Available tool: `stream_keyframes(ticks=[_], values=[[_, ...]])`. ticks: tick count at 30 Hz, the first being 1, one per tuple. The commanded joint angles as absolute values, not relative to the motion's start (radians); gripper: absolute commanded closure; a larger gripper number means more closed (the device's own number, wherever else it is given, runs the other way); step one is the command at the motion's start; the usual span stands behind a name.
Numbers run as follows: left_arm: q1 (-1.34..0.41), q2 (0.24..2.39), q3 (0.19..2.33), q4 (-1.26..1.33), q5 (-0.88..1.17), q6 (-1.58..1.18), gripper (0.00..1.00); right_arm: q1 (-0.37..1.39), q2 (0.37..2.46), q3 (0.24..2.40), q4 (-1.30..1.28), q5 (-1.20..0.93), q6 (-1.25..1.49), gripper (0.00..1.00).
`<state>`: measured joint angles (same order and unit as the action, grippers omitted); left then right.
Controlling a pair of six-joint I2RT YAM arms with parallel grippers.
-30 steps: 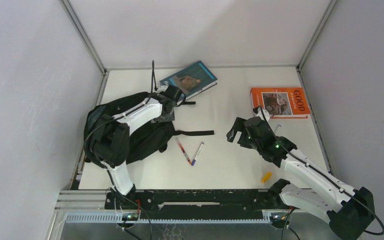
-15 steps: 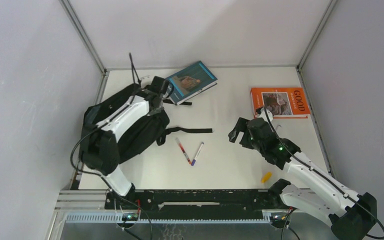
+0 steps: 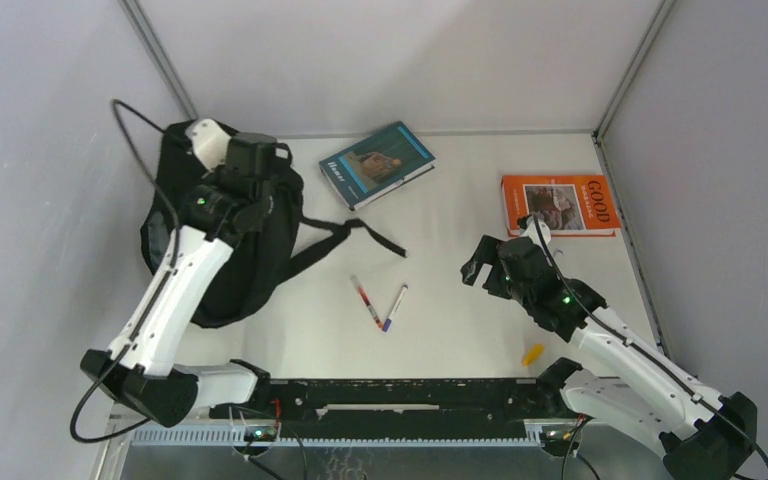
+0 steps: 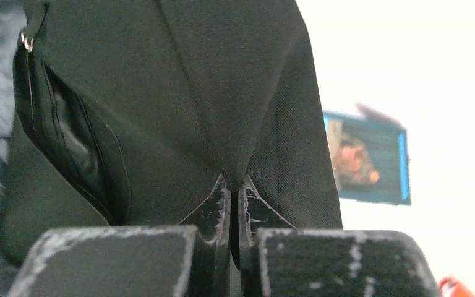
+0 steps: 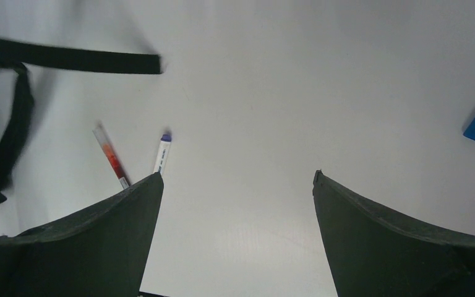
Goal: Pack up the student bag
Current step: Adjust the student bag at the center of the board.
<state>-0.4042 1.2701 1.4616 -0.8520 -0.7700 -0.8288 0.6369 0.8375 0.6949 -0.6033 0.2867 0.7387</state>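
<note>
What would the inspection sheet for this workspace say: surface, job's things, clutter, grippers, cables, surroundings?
Surface: white table, no spills seen.
Job's things: student bag at the left edge, its strap trailing on the table.
Clutter: teal book, orange book, red pen, blue-capped pen, small yellow object, all outside the bag.
Grippers: left gripper shut on the bag's fabric; right gripper open above bare table.
Cables: black cable loops beside the left arm.
Surroundings: plain white walls.

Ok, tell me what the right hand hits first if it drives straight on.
Likely the bare table: nothing lies ahead of the open right hand; the pens sit to one side.
</note>
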Motion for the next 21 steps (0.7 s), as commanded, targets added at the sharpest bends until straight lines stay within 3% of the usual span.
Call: stream_keyframes(ticks=[1,7,16,18,21], values=[[-0.394,1.251,1.680,-0.894,-0.990,-0.945,1.00,0.633,0.837,0.706,-0.584,0.297,0.736,0.01],[-0.385,1.434,1.854,-0.966,-1.093,-1.054,1.00,0.635,0.869,0.705,-0.550,0.265,0.731,0.01],[-0.260,1.872,2.210,-1.059,-0.941,-1.030,0.99,0.653,0.854,0.696,-0.593,0.271,0.761,0.02],[-0.245,1.940,2.255,-1.066,-0.942,-1.005,0.84,0.655,0.846,0.690,-0.598,0.272,0.768,0.02],[-0.221,1.996,2.261,-1.041,-0.879,-0.927,0.24,0.658,0.839,0.681,-0.606,0.273,0.778,0.02]])
